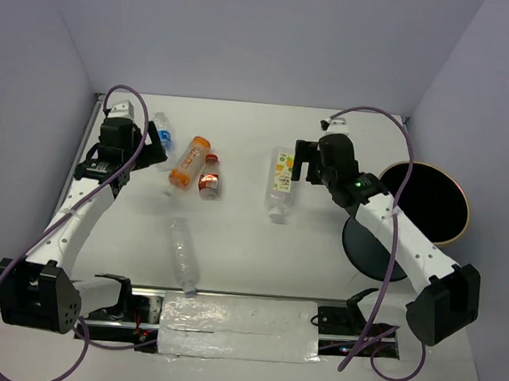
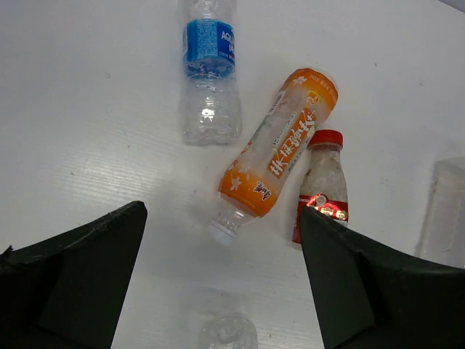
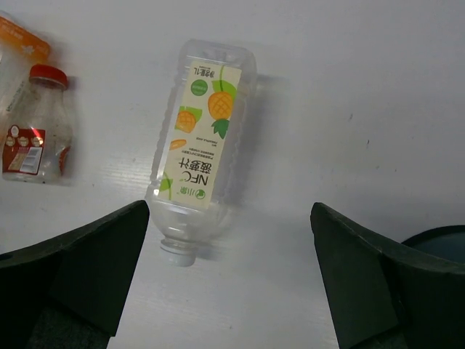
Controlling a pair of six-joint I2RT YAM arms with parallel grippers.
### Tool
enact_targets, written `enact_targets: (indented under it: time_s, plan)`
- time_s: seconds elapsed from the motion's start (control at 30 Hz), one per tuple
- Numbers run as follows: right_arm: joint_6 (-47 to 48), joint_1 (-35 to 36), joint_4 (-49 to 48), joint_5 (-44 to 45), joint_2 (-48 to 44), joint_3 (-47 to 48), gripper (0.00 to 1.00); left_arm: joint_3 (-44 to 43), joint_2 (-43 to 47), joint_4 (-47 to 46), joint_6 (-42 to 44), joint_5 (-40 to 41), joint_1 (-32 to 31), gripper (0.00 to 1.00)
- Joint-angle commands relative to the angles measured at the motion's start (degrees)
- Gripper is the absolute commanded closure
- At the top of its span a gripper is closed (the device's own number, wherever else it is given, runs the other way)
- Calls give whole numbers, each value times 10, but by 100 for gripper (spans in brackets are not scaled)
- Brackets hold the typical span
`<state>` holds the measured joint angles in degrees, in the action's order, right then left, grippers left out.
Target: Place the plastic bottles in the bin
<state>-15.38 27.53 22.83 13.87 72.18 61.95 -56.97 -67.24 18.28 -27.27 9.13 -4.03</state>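
Five bottles lie on the white table. The blue-labelled one (image 1: 162, 129) (image 2: 209, 73) is far left, with the orange one (image 1: 189, 162) (image 2: 280, 153) and the short red-labelled one (image 1: 209, 176) (image 2: 322, 190) beside it. The yellow-green-labelled one (image 1: 281, 182) (image 3: 200, 145) lies mid-table. The plain clear one (image 1: 181, 254) (image 2: 227, 331) lies nearer the front. The bin (image 1: 457, 198) stands at the right. My left gripper (image 1: 156, 143) (image 2: 225, 291) is open and empty, above the table by the orange bottle. My right gripper (image 1: 303, 164) (image 3: 229, 276) is open and empty, just right of the yellow-green bottle.
The bin's dark tapered wall (image 1: 370, 250) shows under my right forearm and at the right wrist view's lower right corner (image 3: 443, 240). Walls close in the table at the back and both sides. A taped strip (image 1: 242, 328) runs along the front edge between the arm bases.
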Motion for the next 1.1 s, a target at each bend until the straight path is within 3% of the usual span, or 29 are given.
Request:
enact_targets:
  time_s: [0.0, 0.17, 0.3, 0.47, 0.67, 1.07]
  plan:
    - [-5, 10, -1, 32, -2, 24, 0, 0, 3, -18, -5, -2, -1, 1]
    - [-14, 21, 11, 47, 2, 26, 0, -1, 0, -19, -9, 0, -1, 1]
    - [-49, 80, 22, 135, 16, 23, 0, -4, -5, -21, -14, -2, -1, 1]
    - [-142, 100, -35, 51, 22, -56, 3, -21, -16, -2, -14, 2, -1, 1]
    - [-218, 111, -81, 33, 56, -112, 2, -14, -11, -1, -10, 7, -2, 1]
    - [-243, 120, -103, 13, 155, -90, 0, -14, -15, 3, -7, 5, -2, 1]
